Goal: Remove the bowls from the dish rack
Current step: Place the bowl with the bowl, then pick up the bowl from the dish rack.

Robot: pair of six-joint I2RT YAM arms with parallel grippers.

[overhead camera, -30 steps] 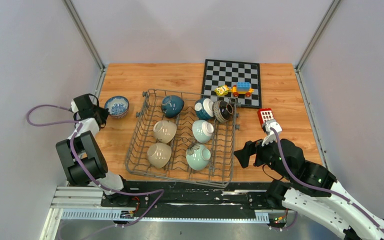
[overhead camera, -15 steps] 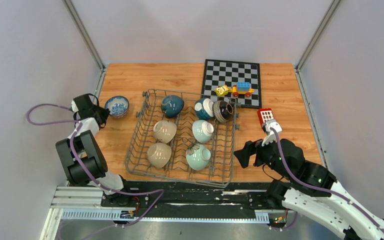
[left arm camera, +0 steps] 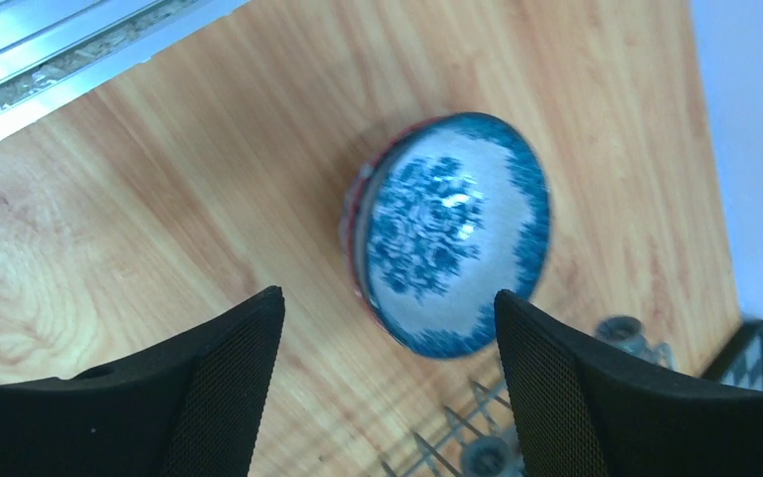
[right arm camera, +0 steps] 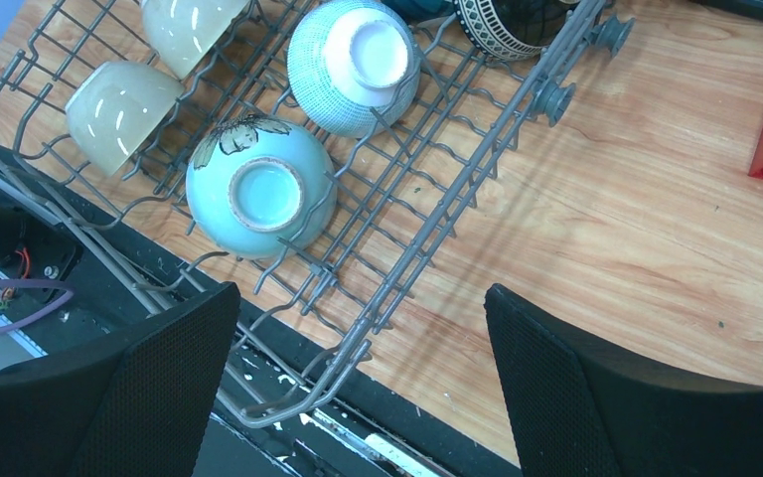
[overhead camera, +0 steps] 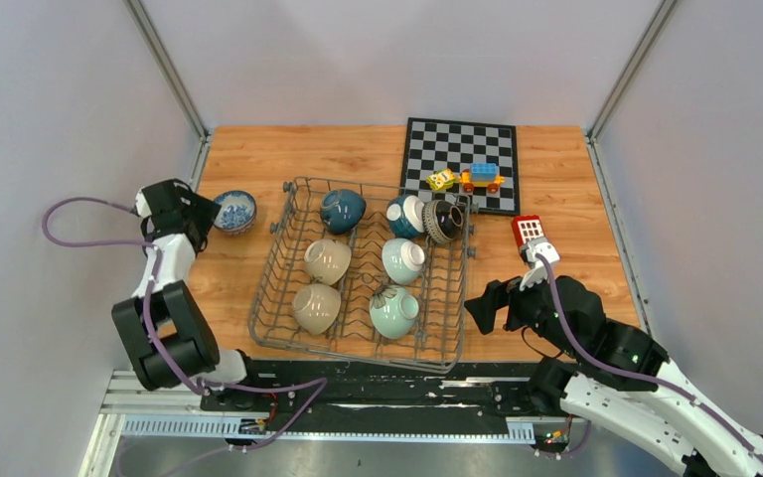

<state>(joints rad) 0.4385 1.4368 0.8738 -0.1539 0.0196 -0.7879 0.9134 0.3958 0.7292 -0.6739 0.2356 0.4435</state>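
- The left gripper [overhead camera: 202,215] sits at the table's left edge. Its fingers are spread wide and hold nothing.
- A blue-and-white patterned bowl [overhead camera: 232,211] stands upright on the wooden table [overhead camera: 576,199], just ahead of those fingers. It is outside the dish rack [overhead camera: 266,273] and near the rack's far left corner.
- In the left wrist view that bowl [left arm camera: 447,234] lies beyond the two black fingertips [left arm camera: 248,338], and wood shows between it and the left finger only.
- Seven bowls remain in the rack, tipped on their sides among the upright prongs.
- In the far row are a dark teal bowl [overhead camera: 343,210], a teal bowl with a white foot [overhead camera: 404,216] and a dark striped bowl [overhead camera: 443,220]. The last two are pressed together.
- In the middle row are a beige bowl [overhead camera: 327,260] and a pale green bowl [overhead camera: 402,259].
- In the near row are a second beige bowl [overhead camera: 316,307] and a celadon bowl with a painted flower [overhead camera: 394,311].
- The right gripper [overhead camera: 484,304] hovers just beside the rack's near right corner, with its jaws fully apart and empty.
- The rack's raised wire side [right arm camera: 427,238] runs between that gripper and the celadon bowl [right arm camera: 258,189].
- A red block [overhead camera: 528,232] lies on the table to the right of the rack.
- A chessboard [overhead camera: 457,149] at the far edge carries a toy train [overhead camera: 482,177] and a small yellow toy [overhead camera: 441,180].
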